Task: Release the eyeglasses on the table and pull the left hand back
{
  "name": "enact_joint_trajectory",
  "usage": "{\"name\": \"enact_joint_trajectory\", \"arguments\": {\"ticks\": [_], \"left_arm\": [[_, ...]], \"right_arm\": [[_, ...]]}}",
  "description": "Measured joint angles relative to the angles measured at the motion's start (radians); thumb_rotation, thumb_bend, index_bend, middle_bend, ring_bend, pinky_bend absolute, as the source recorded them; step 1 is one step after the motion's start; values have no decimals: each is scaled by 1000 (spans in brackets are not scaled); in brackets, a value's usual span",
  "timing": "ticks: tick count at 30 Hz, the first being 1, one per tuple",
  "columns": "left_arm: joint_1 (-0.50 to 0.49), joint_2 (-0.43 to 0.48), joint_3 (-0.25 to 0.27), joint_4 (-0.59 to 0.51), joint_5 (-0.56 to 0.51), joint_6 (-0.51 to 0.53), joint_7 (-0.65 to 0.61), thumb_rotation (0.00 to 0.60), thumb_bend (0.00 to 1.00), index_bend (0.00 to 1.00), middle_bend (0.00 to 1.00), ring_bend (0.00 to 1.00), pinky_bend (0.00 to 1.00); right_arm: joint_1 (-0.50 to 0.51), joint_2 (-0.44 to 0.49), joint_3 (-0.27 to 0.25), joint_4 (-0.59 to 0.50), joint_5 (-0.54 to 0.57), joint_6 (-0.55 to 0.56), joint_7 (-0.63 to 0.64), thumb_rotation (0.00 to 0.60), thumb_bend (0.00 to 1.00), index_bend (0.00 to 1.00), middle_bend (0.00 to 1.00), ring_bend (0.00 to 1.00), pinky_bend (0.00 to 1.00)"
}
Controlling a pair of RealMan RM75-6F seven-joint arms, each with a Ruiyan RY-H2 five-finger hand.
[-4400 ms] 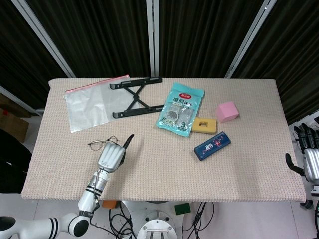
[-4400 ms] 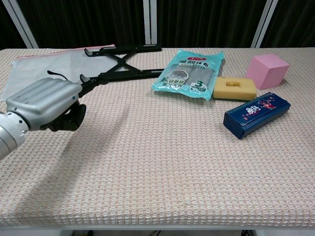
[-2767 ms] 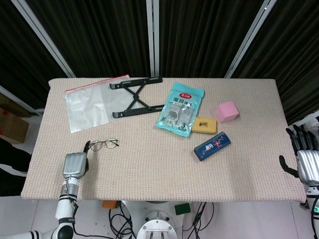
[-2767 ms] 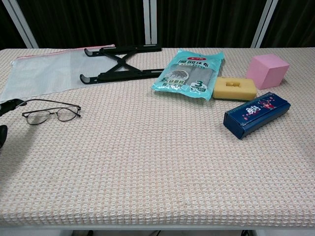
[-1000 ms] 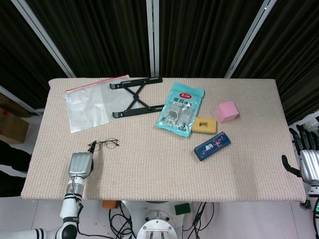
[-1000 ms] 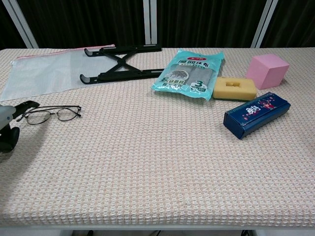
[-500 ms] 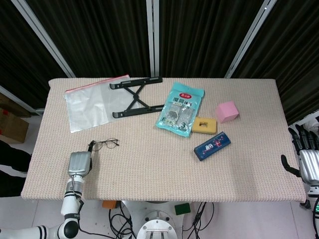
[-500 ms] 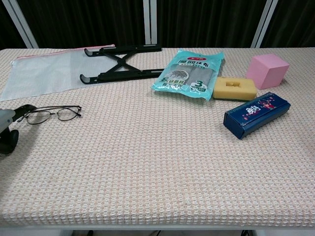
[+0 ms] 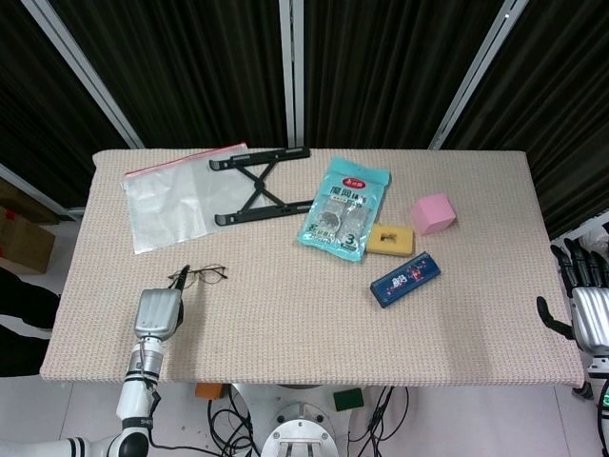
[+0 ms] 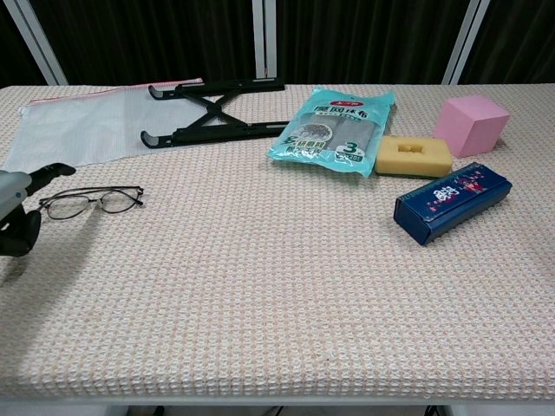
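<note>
The thin wire-framed eyeglasses lie flat on the woven tablecloth near the front left, lenses down and arms folded. My left hand sits just in front of and to the left of them, holding nothing. One dark fingertip reaches to the frame's left end; I cannot tell whether it touches. My right hand hangs off the table's right edge, fingers spread and empty; the chest view does not show it.
A clear zip bag and a black folding stand lie at the back left. A teal packet, yellow sponge, pink cube and dark blue box sit right of centre.
The left hand let go of the eyeglasses and drew back left toward the table's front edge. In the last half second it edged slightly back toward the frame. The eyeglasses lie still.
</note>
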Motion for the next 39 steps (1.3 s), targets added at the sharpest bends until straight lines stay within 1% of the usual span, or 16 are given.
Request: {"name": "enact_joint_trajectory", "arguments": {"ticks": [4,18,24,28,29,31,32,33,34,35,36,37,38,39], "left_arm": [[-2,-8,8,-3,-12,-14,16,600,717,36,973,907,932],[-8,-12,0,12,-65,-41,28,600,717,37,971,907,931],[-6,-4,-12,3,-40,-17,4,600,714,37,970,907,931],[4,14,-23,-18,19,25,-44,600,648,38,943,893,925],[8,21,-24,-22,39,39,-61,600,602,40,916,875,915],[19,41,-25,-29,99,72,-111,600,505,43,829,815,890],[24,53,-23,-30,128,86,-138,600,442,43,754,757,860],[33,73,-20,-30,167,103,-180,600,383,43,662,668,803],[40,91,-16,-29,196,116,-214,600,336,43,571,567,733],[48,113,-11,-26,225,129,-249,599,286,44,445,422,616],[61,149,-2,-23,259,143,-296,596,248,43,335,299,506],[71,179,6,-22,279,151,-327,571,206,44,207,170,383],[81,211,16,-21,295,157,-352,529,176,44,106,85,289],[97,257,29,-23,308,163,-380,480,156,44,51,44,242]], "right_arm": [[0,-1,0,5,2,-1,4,600,452,0,0,0,0],[1,-5,0,11,4,-5,7,600,452,0,0,0,0],[-2,-1,2,7,3,3,6,600,451,0,0,0,0],[-4,0,-2,5,-1,4,2,600,452,0,0,0,0],[-5,0,-4,6,-1,3,-1,600,452,0,0,0,0],[-8,-1,-10,8,2,-2,-7,600,452,0,0,0,0],[-10,-2,-12,9,4,-4,-9,600,452,0,0,0,0],[-12,-3,-14,11,5,-5,-10,600,452,0,0,0,0],[-15,-5,-17,15,7,-5,-12,600,452,0,0,0,0],[-17,-6,-19,18,9,-5,-13,600,452,0,0,0,0],[-20,-7,-21,21,11,-5,-16,600,449,0,0,0,0],[-24,-8,-24,24,14,-5,-23,600,446,0,0,0,0],[-27,-8,-26,24,17,-5,-31,600,438,0,0,0,0],[-30,-8,-29,24,21,-6,-40,600,424,0,0,0,0]]}}
